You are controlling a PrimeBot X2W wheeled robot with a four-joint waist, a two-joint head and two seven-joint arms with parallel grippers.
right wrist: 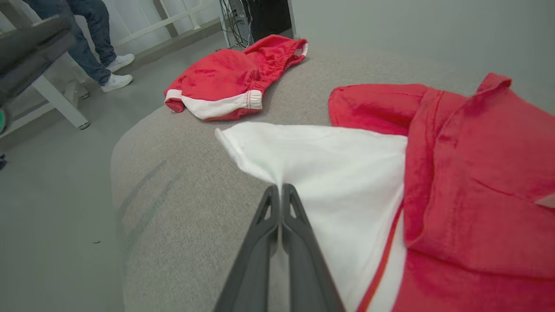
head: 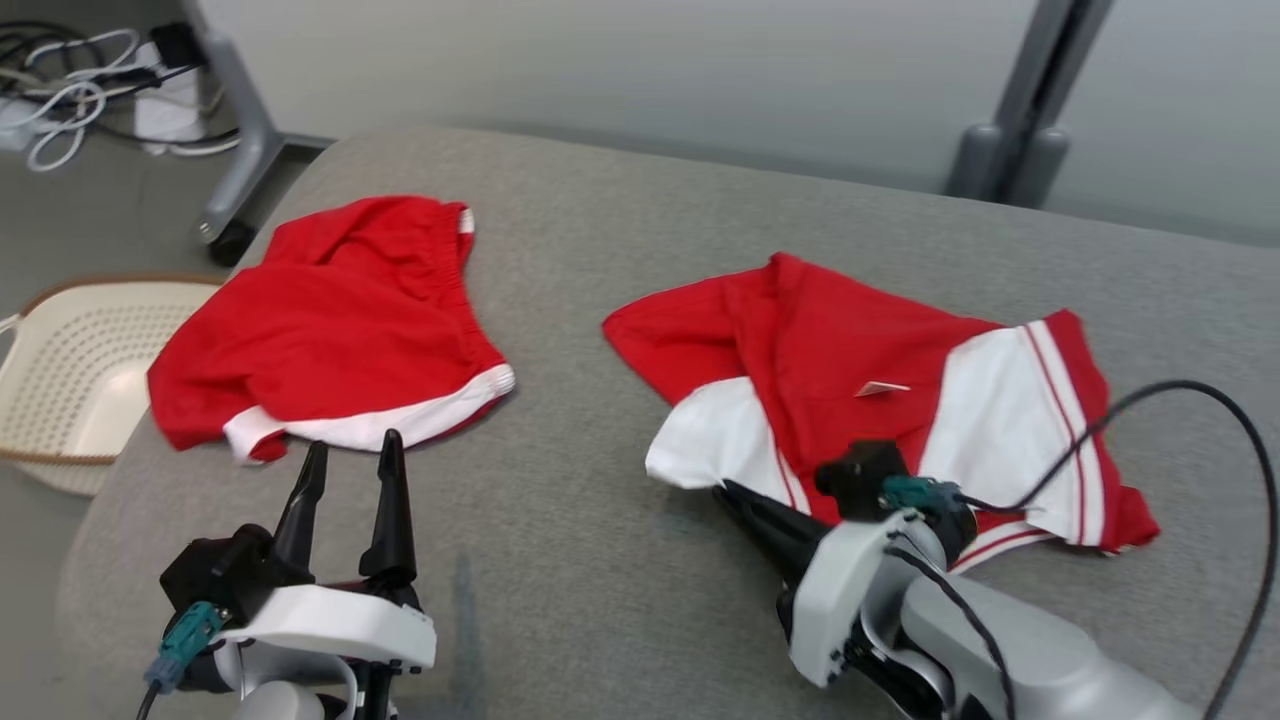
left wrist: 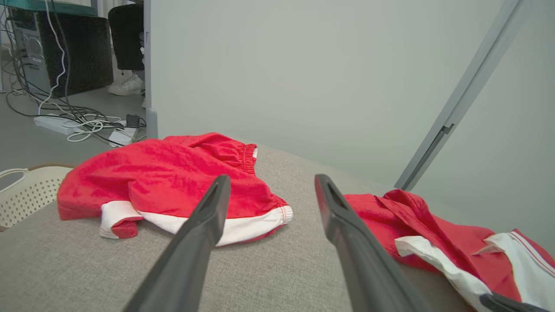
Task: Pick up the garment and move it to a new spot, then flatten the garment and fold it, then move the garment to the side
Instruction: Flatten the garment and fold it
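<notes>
Red-and-white garment (head: 860, 350), rumpled on the grey cushioned surface (head: 580, 560), its white corner pinched at the tips of the right gripper (right wrist: 281, 188), whose fingers are pressed together on the fabric; the head view's near hem is covered by that arm. Left gripper (head: 350, 445), fingers spread and holding nothing, points at red shorts (head: 330, 320) just ahead of its tips. A perforated basket (head: 60, 350) sits farther to its left, cut off by the frame.

No readable text; the tag (head: 882, 388) on the garment (head: 820, 340) is too small
</notes>
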